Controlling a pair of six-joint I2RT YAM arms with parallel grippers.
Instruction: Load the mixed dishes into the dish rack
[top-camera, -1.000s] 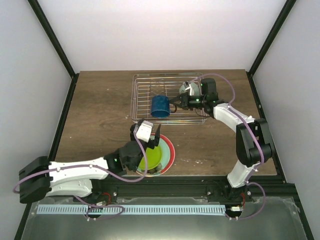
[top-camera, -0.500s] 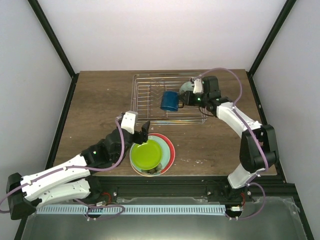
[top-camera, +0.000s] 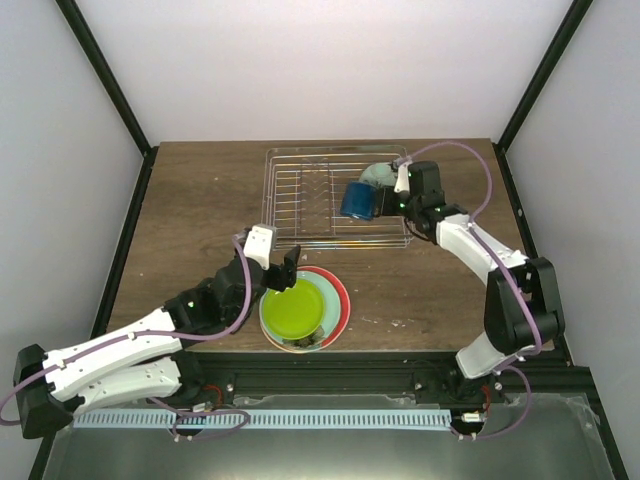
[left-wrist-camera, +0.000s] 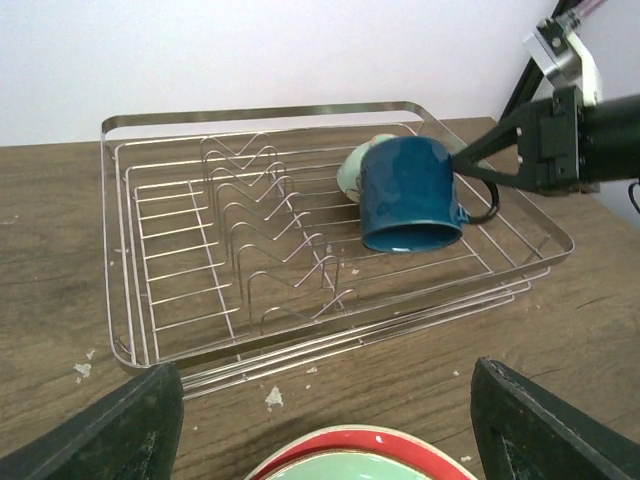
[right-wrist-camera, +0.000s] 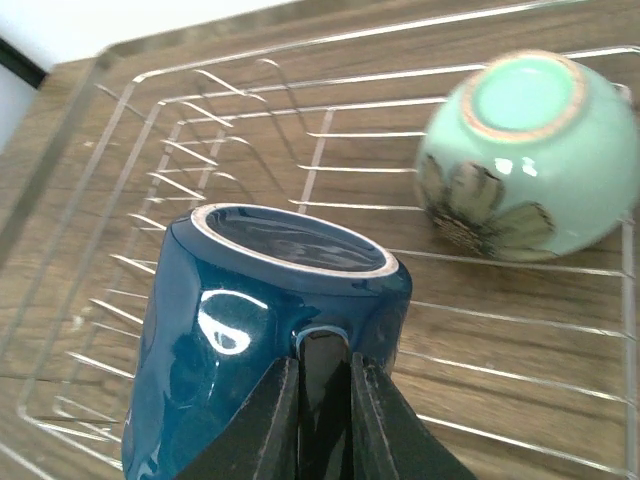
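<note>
The dish rack (top-camera: 270, 195) of silver wire sits at the back centre of the table. Over its right part hangs the dark-blue mug (top-camera: 358, 200), tipped on its side, with my right gripper (top-camera: 380, 203) shut on its handle. In the right wrist view the fingers (right-wrist-camera: 275, 420) pinch the handle of the mug (right-wrist-camera: 250, 320), and the mint-green bowl (right-wrist-camera: 520, 155) lies upturned in the rack (right-wrist-camera: 130, 45) just beyond. My left gripper (top-camera: 277, 262) stands open above the far-left rim of the stacked plates: lime-green plate (top-camera: 293, 310) on top, red plate (top-camera: 340, 300) beneath.
In the left wrist view the rack (left-wrist-camera: 250, 115) holds upright dividers, with the mug (left-wrist-camera: 408, 193) and bowl (left-wrist-camera: 352, 165) at its right and the red plate's rim (left-wrist-camera: 370, 438) at the bottom. White crumbs (left-wrist-camera: 272, 397) dot the wood. Black frame posts (top-camera: 110, 90) flank the table.
The right gripper has carried the mug to the right across the rack, up to the bowl. The left arm shifted slightly left, then barely moved.
</note>
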